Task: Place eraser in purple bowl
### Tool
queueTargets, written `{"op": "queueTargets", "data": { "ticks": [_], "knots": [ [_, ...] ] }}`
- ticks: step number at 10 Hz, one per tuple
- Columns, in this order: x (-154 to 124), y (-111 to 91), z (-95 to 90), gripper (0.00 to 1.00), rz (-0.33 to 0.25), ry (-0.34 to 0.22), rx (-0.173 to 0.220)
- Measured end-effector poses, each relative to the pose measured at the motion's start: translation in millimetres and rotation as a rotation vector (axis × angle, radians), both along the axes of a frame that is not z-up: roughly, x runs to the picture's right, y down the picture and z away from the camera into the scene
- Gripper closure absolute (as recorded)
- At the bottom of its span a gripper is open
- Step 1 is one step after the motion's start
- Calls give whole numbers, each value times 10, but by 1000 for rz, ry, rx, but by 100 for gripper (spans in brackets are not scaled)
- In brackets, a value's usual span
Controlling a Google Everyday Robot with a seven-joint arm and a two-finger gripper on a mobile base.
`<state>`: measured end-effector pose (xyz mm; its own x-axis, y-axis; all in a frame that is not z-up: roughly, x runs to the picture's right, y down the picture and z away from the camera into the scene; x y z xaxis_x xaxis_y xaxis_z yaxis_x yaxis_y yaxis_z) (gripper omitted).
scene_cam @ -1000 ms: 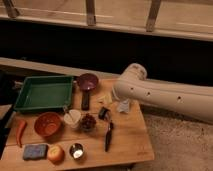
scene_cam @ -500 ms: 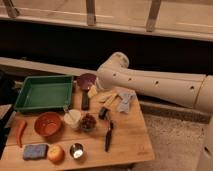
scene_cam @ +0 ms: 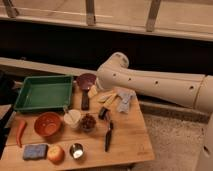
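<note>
The purple bowl stands at the back of the wooden table, just right of the green tray. The eraser, a dark narrow block, lies flat on the table right in front of the bowl. My white arm reaches in from the right. My gripper hangs high over the table just right of the eraser and the bowl. Its tan fingers stand apart with nothing between them.
A green tray sits at the back left. In front are an orange bowl, a white cup, a bowl of dark red bits, a black stubby object, a black-handled tool, a blue sponge, an apple and a metal cup.
My arm has swung left across the back of the table, bringing the gripper from the right side to beside the eraser and purple bowl. The objects have not moved.
</note>
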<state>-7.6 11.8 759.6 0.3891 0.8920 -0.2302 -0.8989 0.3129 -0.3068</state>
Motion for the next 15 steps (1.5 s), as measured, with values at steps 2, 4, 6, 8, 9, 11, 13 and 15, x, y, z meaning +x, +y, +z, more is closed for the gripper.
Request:
{"op": "queueTargets", "data": {
  "ticks": [2, 4, 6, 8, 9, 11, 13, 15],
  "knots": [
    [-251, 3, 144, 20, -26, -41, -12],
    [-560, -14, 352, 20, -31, -123, -44],
    [-792, -13, 491, 20, -32, -220, -72],
    [-902, 42, 577, 20, -35, -304, -89],
    [-879, 111, 661, 20, -19, -355, -102],
    [-812, 190, 762, 20, 24, -433, -107],
    [-814, 191, 769, 20, 29, -446, -105],
    [-835, 199, 783, 20, 34, -450, -108]
  ]
}}
